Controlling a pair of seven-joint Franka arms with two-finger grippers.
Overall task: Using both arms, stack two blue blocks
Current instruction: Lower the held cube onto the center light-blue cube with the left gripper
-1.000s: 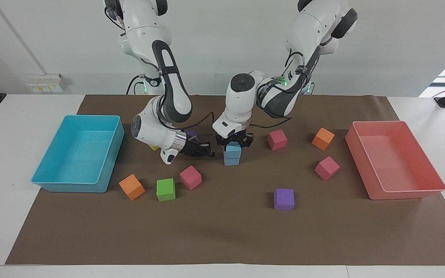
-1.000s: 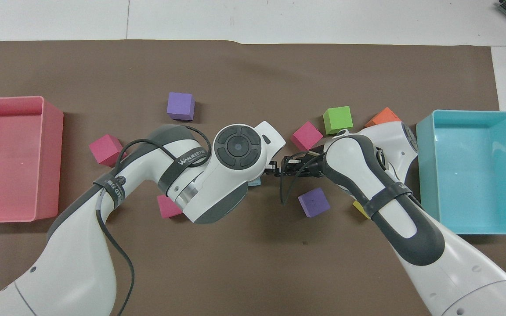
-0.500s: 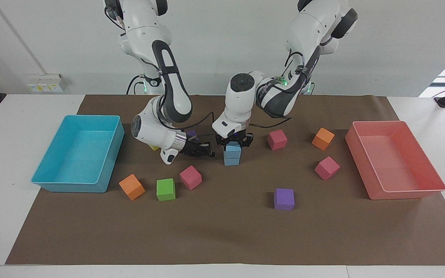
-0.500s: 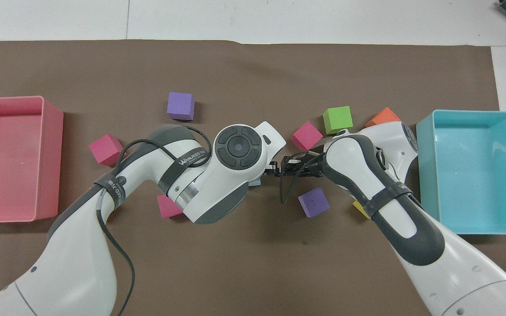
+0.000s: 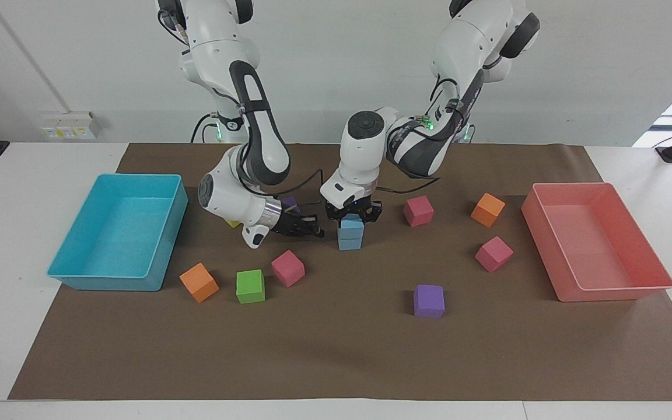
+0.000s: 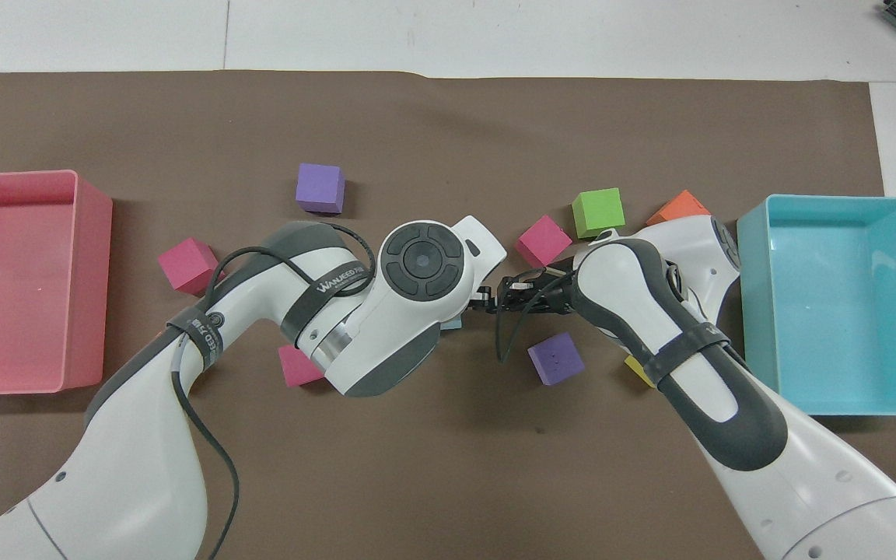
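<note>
blue blocks [image 5: 350, 232] stacked; left tool [image 5: 353, 212] pointing down grips top one.

— What do you list from above?
— My left arm [image 6: 292, 303] covers mid-mat; a sliver of blue block [image 6: 452, 323] shows at its wrist. My right gripper [image 6: 514, 292] sits beside it.
— Other items?
— Purple cube [image 6: 556, 358] near my right arm [image 6: 650, 327]; turquoise tray [image 6: 751, 295], pink tray [image 6: 94, 272] at the table's ends.
</note>
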